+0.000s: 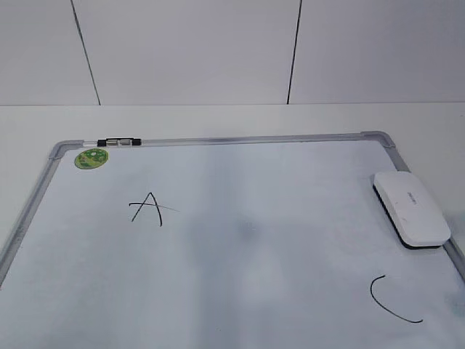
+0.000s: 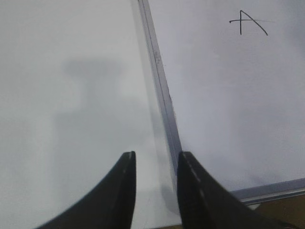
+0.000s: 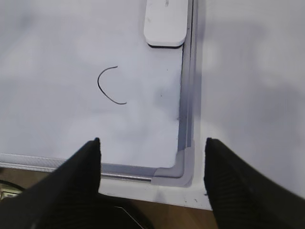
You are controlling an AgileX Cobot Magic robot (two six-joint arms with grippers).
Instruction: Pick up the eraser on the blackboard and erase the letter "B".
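White plastic over a black felt underside marks the eraser point(image 1: 411, 207), which is seen lying flat on the whiteboard point(image 1: 240, 291), against the board's right frame and below its far right corner. Its long axis runs roughly along that frame, slightly slanted in the exterior view. No letter "B" can be found on the board in any view; only a smudged grey patch is visible near the board's middle, so the erasing is judged either already done or its target out of sight. A small "A" point(image 1: 147, 209) stands toward the board's left, below the round green sticker point(image 1: 91, 158), and a curved "C" point(image 1: 391, 299) lies nearer the camera than the eraser, close to the same right frame.

In the right wrist view the right gripper point(image 3: 152, 157) is shown with its jaws spread wide and empty, held above the board's near right corner. From there the eraser lies straight ahead along the frame, beyond the "C", well apart from the jaws. The left gripper point(image 2: 156, 164) is seen over the board's left frame, its jaws partly parted and holding nothing, with the bare worktop point(image 2: 66, 95) to its left. The right arm is therefore judged the nearer by far, and a grasp across the eraser's short sides is expected. No containers are present.
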